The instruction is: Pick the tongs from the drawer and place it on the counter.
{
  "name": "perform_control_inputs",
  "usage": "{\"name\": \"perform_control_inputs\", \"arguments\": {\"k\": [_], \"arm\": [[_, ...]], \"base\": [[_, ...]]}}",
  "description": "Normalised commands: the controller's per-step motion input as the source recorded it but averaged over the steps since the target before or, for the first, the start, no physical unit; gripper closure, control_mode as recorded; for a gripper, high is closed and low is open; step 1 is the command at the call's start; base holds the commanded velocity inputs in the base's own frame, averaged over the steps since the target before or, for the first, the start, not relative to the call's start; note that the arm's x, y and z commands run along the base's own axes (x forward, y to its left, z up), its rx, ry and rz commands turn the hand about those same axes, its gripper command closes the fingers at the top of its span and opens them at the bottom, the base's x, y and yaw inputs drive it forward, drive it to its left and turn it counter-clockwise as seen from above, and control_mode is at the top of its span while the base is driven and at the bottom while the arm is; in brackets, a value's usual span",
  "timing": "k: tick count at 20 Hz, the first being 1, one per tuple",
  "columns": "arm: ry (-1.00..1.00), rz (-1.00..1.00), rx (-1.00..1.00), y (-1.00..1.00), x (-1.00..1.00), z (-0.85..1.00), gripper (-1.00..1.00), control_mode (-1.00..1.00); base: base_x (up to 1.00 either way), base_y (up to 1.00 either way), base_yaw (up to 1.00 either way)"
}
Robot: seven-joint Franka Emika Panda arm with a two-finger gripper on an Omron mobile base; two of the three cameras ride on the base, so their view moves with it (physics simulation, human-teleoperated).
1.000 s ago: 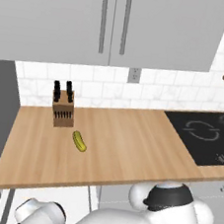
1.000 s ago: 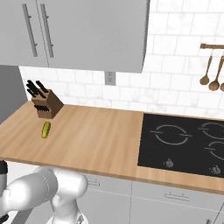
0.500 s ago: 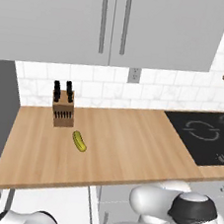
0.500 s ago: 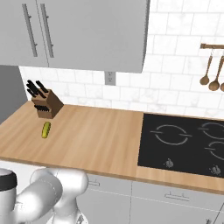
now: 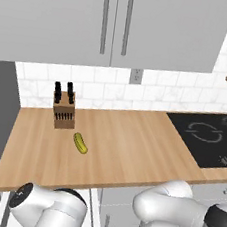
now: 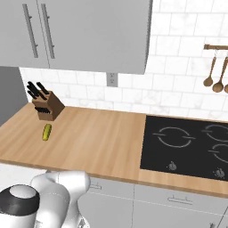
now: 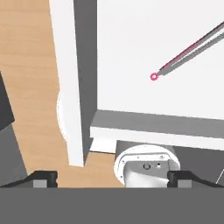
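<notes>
A wooden counter (image 5: 132, 138) tops an open white drawer (image 7: 144, 39) holding pink-tipped tongs (image 7: 192, 46). The gripper (image 7: 111, 177), wide open and empty, should centre over their arms before descending.

The wooden counter (image 5: 131, 148) carries a knife block (image 5: 64, 111) at its far left and a small yellow-green, seemingly pickle-like item (image 5: 80, 142) just nearer. The tongs (image 7: 192, 48) lie on the open drawer (image 7: 131, 52), on its white floor.
</notes>
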Motion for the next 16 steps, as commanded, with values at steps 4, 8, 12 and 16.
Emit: {"name": "perform_control_inputs", "arguments": {"k": [4, 8, 12, 16], "arm": [[-0.18, -0.36, -0.01, -0.12, 1.00, -0.14, -1.00, -1.00], [-0.04, -0.21, -0.01, 0.11, 0.62, -0.33, -1.00, -1.00], [0.00, -0.10, 0.00, 0.10, 0.38, -0.54, -1.00, -1.00], [-0.07, -0.23, 0.01, 0.53, 0.60, -0.83, -1.00, -1.00]], "base": [[0.00, 0.00, 0.00], [0.00, 0.00, 0.00], [0.00, 0.00, 0.00], [0.00, 0.00, 0.00]]}}
